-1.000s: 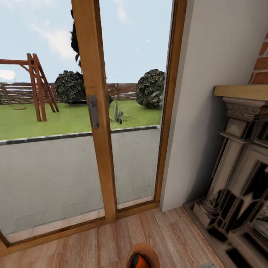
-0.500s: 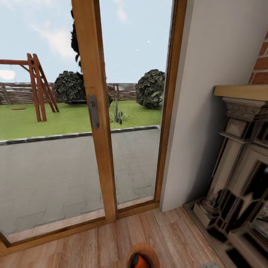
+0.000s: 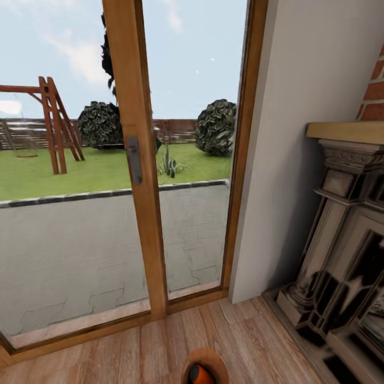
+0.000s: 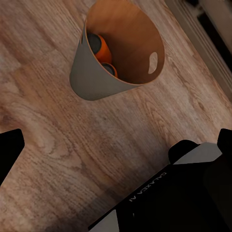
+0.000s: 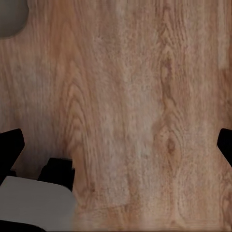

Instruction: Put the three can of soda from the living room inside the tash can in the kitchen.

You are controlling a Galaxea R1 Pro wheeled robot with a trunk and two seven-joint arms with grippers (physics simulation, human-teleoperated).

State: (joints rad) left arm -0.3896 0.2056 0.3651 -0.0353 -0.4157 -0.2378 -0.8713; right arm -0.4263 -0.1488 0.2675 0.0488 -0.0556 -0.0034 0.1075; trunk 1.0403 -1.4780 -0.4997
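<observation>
Grey piece right of trash can moved out of view, trash can (image 4: 96, 79) upright on floor (image 5: 135, 96), orange can (image 4: 101, 48) inside

Head cam: glass door (image 3: 133, 160) at 12, fireplace (image 3: 341, 256) at 3, tash can (image 3: 205, 368) with orange can of soda (image 3: 200, 376) at 6.

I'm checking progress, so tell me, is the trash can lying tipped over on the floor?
No, the trash can stands upright on the wood floor, its open mouth showing orange soda cans inside.
</observation>
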